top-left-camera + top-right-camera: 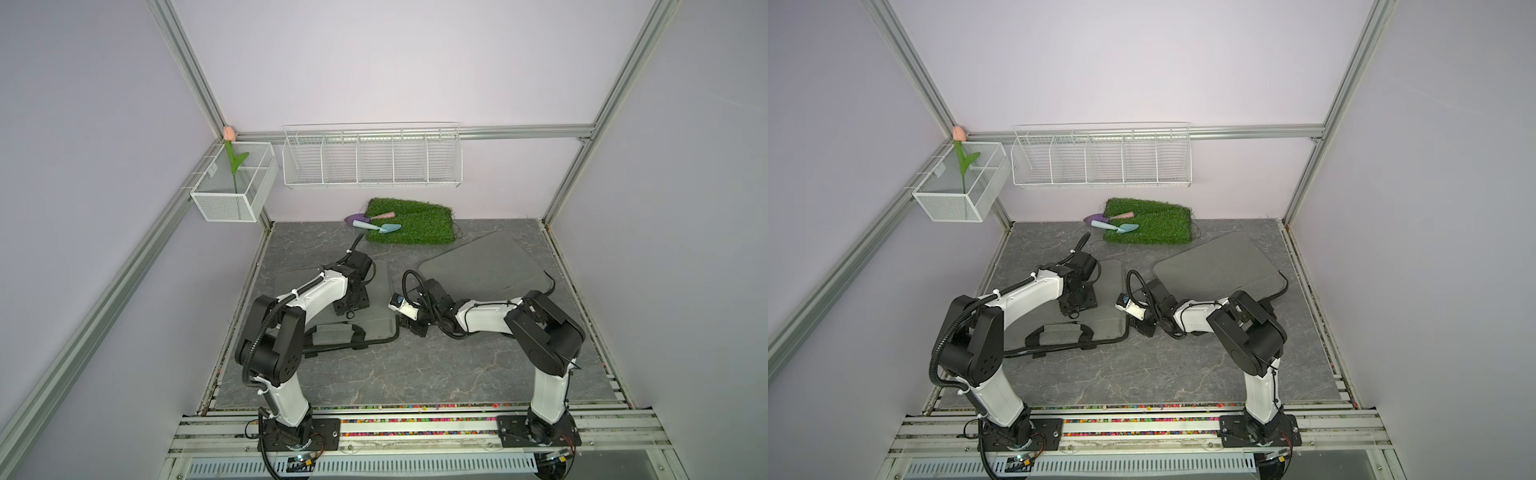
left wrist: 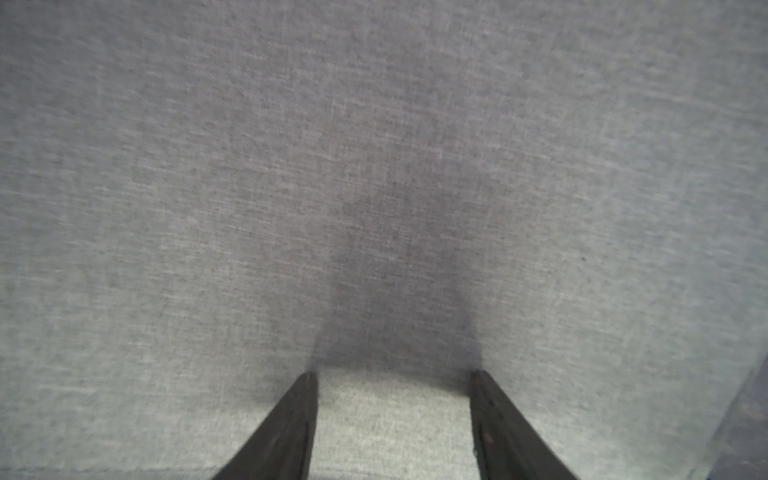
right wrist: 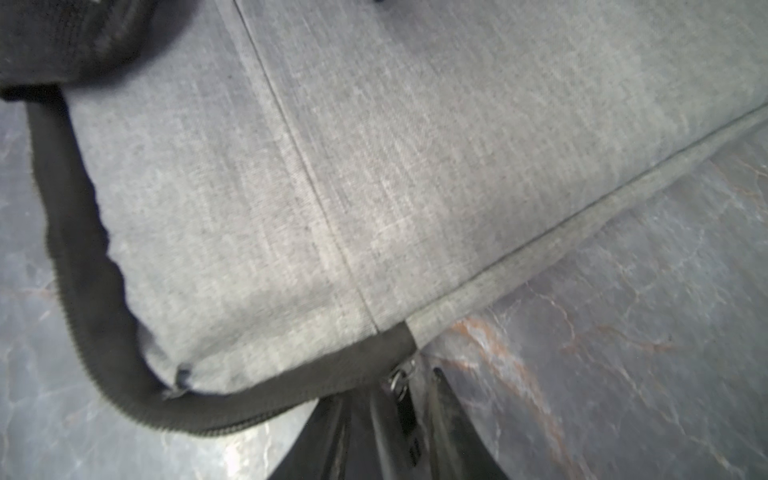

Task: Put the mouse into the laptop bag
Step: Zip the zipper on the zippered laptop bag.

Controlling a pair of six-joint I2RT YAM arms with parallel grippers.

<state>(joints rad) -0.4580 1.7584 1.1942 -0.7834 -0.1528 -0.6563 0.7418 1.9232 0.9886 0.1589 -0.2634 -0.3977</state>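
Currently the laptop bag lies flat, left of centre on the table. The left gripper presses its fabric, jaws apart, empty. The right gripper straddles the zipper pull at its near right corner; whether clamped, I cannot tell. The mouse is unseen.

The laptop bag lies at 9 o'clock on the worktop, the left tool on it, the right tool at its 4 o'clock corner. A second flat case lies at 2 o'clock, a turf mat at 12 with two trowels across its 9 o'clock edge; a wire rack hangs above.
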